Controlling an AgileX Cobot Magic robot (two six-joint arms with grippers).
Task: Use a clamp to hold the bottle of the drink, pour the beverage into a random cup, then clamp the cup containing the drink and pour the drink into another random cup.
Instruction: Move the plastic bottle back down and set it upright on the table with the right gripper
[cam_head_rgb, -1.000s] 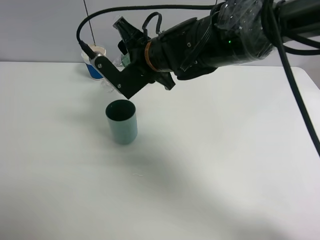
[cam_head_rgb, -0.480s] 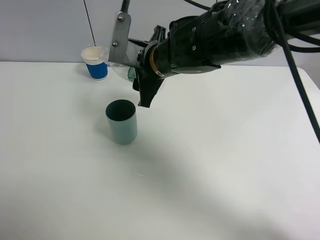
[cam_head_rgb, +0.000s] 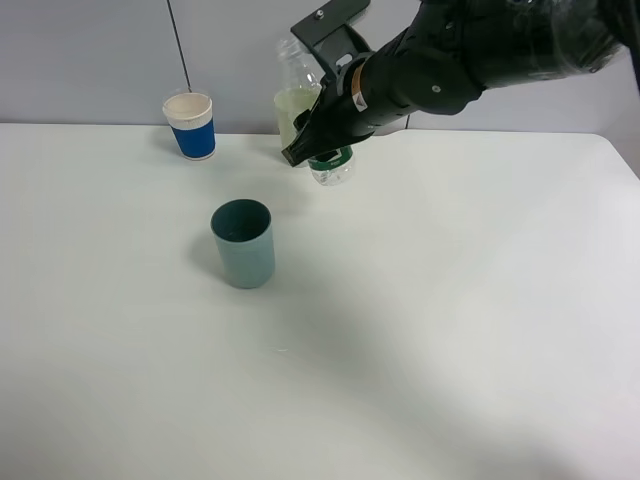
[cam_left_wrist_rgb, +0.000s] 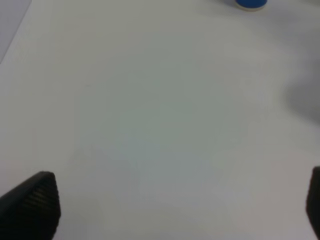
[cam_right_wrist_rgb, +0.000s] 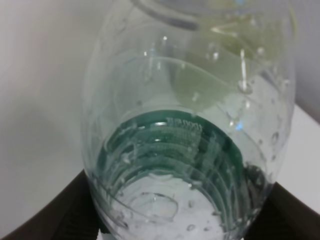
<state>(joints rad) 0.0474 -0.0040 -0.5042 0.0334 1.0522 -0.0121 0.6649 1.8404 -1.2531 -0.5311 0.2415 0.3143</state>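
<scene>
My right gripper (cam_head_rgb: 328, 118) is shut on the bottle of the drink (cam_head_rgb: 328, 160), a clear bottle with a green label. It holds the bottle nearly upright at the back of the table, neck up. In the right wrist view the bottle (cam_right_wrist_rgb: 190, 125) fills the frame, with droplets on its inside wall and dark fingers (cam_right_wrist_rgb: 65, 215) on either side of it. The teal cup (cam_head_rgb: 243, 243) stands upright in front and to the left of the bottle; its dark inside hides any beverage. The blue-and-white cup (cam_head_rgb: 190, 125) stands at the back left. My left gripper (cam_left_wrist_rgb: 172, 210) is open over bare table.
A pale green cup (cam_head_rgb: 290, 108) stands right behind the bottle, partly hidden by it and by the arm. The blue cup's base (cam_left_wrist_rgb: 250, 3) shows at the edge of the left wrist view. The white table (cam_head_rgb: 450, 330) runs to a grey wall behind.
The right arm has swung the bottle from tilted over the teal cup to nearly upright, and has carried it right and back. The cups have not moved.
</scene>
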